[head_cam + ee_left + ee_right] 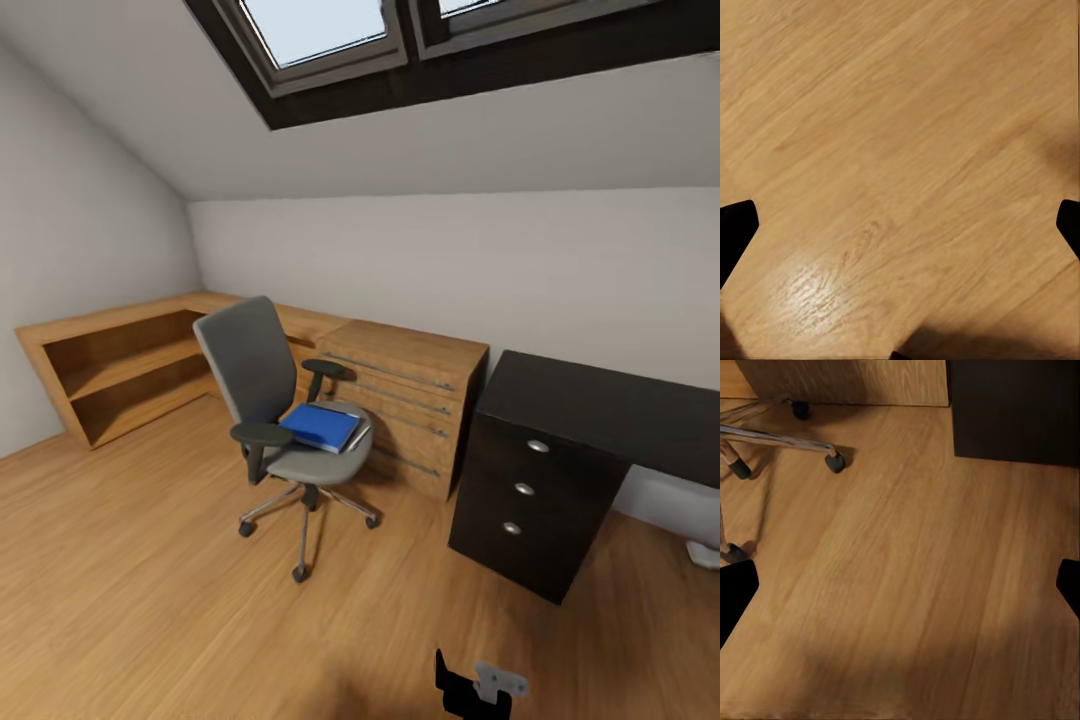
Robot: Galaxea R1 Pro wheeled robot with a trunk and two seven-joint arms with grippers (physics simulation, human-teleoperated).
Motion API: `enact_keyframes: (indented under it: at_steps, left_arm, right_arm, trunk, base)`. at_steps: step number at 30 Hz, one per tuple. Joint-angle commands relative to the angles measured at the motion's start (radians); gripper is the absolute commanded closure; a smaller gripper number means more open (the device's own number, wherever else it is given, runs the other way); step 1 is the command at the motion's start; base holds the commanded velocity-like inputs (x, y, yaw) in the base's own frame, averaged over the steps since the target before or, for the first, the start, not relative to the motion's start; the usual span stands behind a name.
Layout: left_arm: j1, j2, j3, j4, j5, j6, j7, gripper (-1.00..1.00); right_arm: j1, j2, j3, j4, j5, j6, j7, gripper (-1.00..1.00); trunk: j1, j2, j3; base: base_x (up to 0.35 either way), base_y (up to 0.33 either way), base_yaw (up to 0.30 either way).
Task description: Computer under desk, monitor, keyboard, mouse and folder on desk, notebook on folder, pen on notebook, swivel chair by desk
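The swivel chair [262,380] stands on the wood floor left of centre, in front of a low wooden cabinet. A blue folder [320,426] lies on its seat, with a thin pale edge beside it that I cannot identify. The desk [600,405], with its black drawer unit [525,490], is at the right, and the part of its top in view is bare. Computer, monitor, keyboard, mouse, notebook and pen are out of view. My left gripper [900,225] hangs open over bare floor. My right gripper [900,585] is open, low over the floor near the chair's castors [834,463] and the drawer unit [1016,409].
Light-wood cabinets [410,400] and open shelves [120,375] line the back and left walls under a sloping ceiling with skylights. A white object [705,550] is cut off at the right edge under the desk. The end of one of my arms [478,685] shows at the bottom.
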Motion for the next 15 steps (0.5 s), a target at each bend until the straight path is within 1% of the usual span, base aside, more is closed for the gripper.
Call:
enact_keyframes:
  at_steps: [1,4,7,12,15]
  left_arm:
    - [0.0,0.0,0.001,0.0,0.01,-0.005,-0.001,-1.0]
    - [0.0,0.0,0.001,0.0,0.01,-0.006,-0.002,-1.0]
    - [0.0,-0.001,0.002,-0.001,0.011,-0.007,-0.002,-1.0]
    - [0.0,-0.004,0.003,-0.001,0.011,-0.007,-0.002,-1.0]
    - [0.0,-0.004,0.003,-0.001,0.012,-0.006,0.001,-1.0]
  right_arm:
    - [-0.001,0.0,0.004,0.002,-0.01,-0.004,0.005,-1.0]
    - [-0.001,-0.001,0.004,0.002,-0.009,-0.006,0.005,-1.0]
    - [-0.001,-0.001,0.004,0.001,-0.008,-0.006,0.005,-1.0]
    - [-0.001,-0.002,0.004,0.001,-0.008,-0.006,0.004,-1.0]
    - [-0.001,-0.004,0.004,0.0,-0.008,-0.007,0.004,-1.0]
  trunk:
    - [-0.001,-0.001,-0.001]
    - [-0.001,-0.001,-0.001]
    - [-0.001,-0.001,0.0]
    - [-0.02,0.034,0.018]
    - [-0.031,0.055,0.028]
  base:
    - [-0.323,0.091,-0.259]
    - [-0.245,0.048,-0.262]
    - [-0.087,0.016,-0.264]
    - [-0.018,0.003,-0.261]
    - [-0.003,0.001,-0.146]
